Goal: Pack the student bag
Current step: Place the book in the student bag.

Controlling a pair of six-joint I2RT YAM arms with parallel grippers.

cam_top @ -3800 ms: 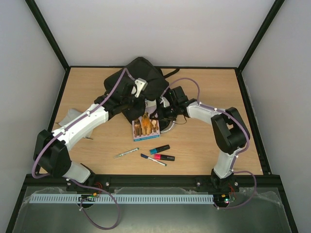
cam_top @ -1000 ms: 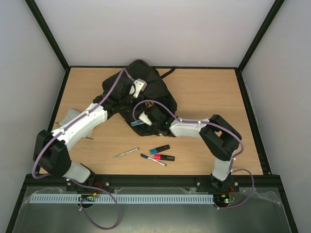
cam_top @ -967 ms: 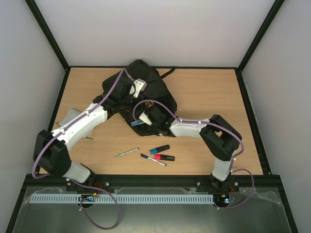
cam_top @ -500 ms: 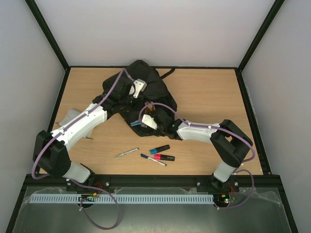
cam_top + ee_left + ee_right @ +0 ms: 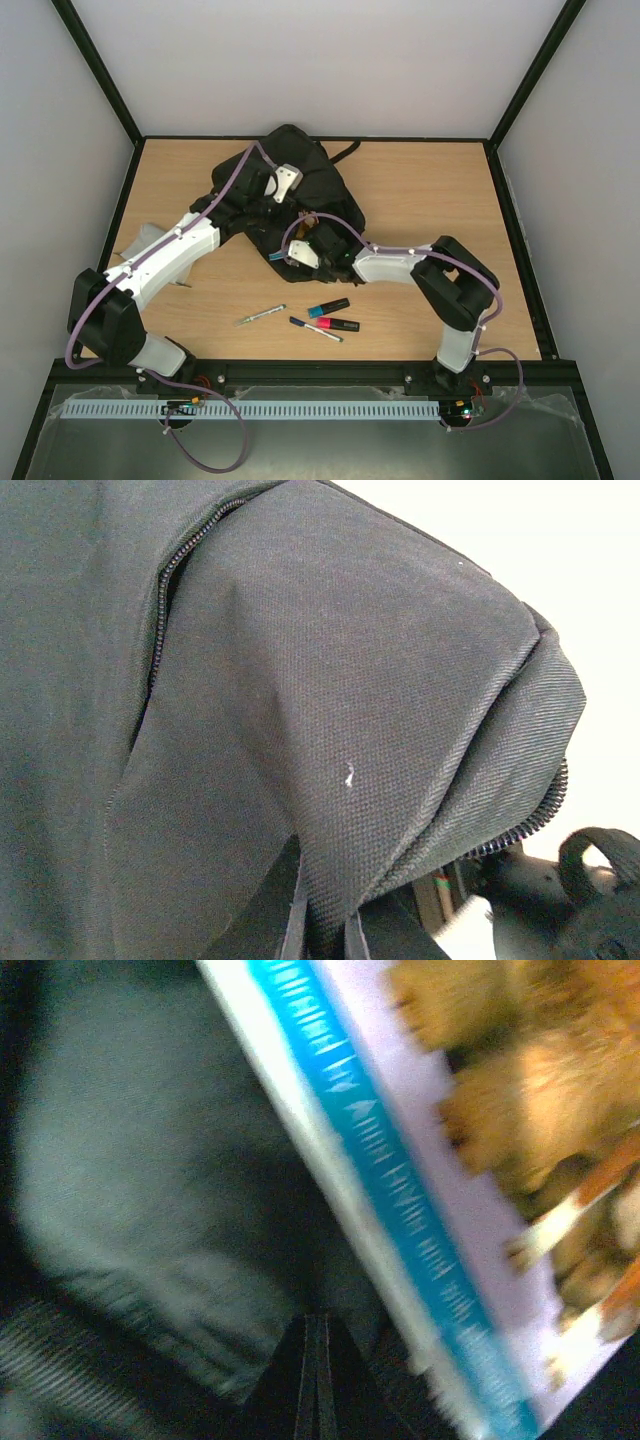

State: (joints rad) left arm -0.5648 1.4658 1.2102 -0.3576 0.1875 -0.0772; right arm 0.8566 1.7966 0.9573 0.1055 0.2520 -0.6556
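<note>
The student bag [image 5: 310,175] is a big black backpack lying at the back centre of the table. My left gripper [image 5: 268,208] is shut on a fold of its black fabric [image 5: 350,680], which runs down between the jaws [image 5: 322,935] and holds the mouth up. A book with a blue spine [image 5: 279,256] and an animal cover [image 5: 400,1210] sits partly inside the opening. My right gripper [image 5: 304,242] is at the bag's mouth, its jaws [image 5: 315,1350] shut together with nothing between them, just left of the book's spine over the grey lining [image 5: 130,1160].
A silver pen [image 5: 261,315], a dark pen [image 5: 315,329], a blue marker [image 5: 328,307] and a red marker [image 5: 340,324] lie on the wood in front of the arms. A light-grey pouch [image 5: 138,243] rests under the left arm. A black strap [image 5: 350,152] trails behind the bag.
My right gripper has closed from half open to fully shut, empty, beside the book, and its elbow has swung back left. The left gripper keeps its hold on the bag.
</note>
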